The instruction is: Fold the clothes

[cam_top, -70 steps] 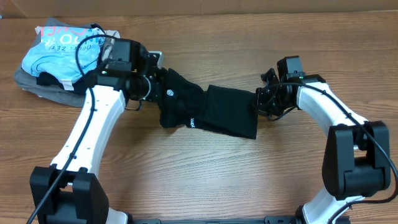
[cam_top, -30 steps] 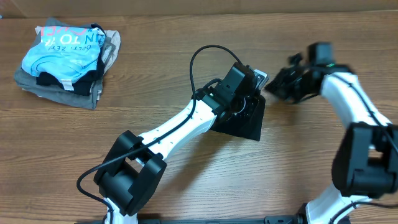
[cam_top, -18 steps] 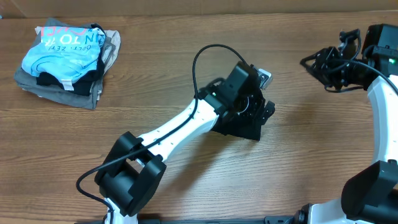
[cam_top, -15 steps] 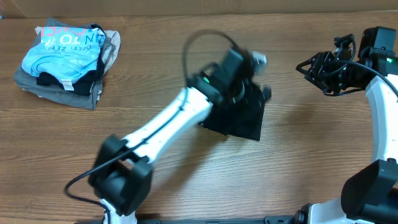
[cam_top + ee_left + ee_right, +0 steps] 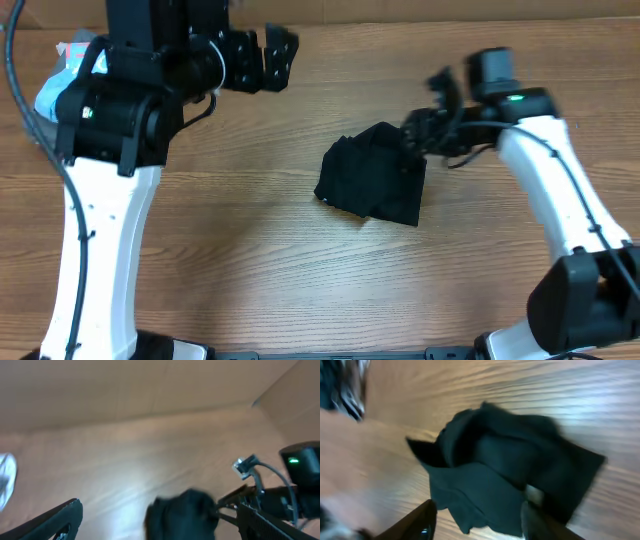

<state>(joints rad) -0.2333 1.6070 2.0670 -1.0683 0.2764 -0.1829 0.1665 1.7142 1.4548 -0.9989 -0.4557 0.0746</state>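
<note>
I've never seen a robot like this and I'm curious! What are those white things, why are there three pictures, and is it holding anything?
Those white things are two robot arms, each ending in a claw with two fingers. One picture looks down from above the table. The other two come from small cameras on the wrists. On the wooden table lies a crumpled black garment. The right claw is open, right by the garment's edge. The left claw is open too, raised far from it. Neither holds anything. A bit of light blue cloth peeks out behind the left arm.

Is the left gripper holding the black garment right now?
No, the left gripper hangs open, well apart from the black garment.
</note>
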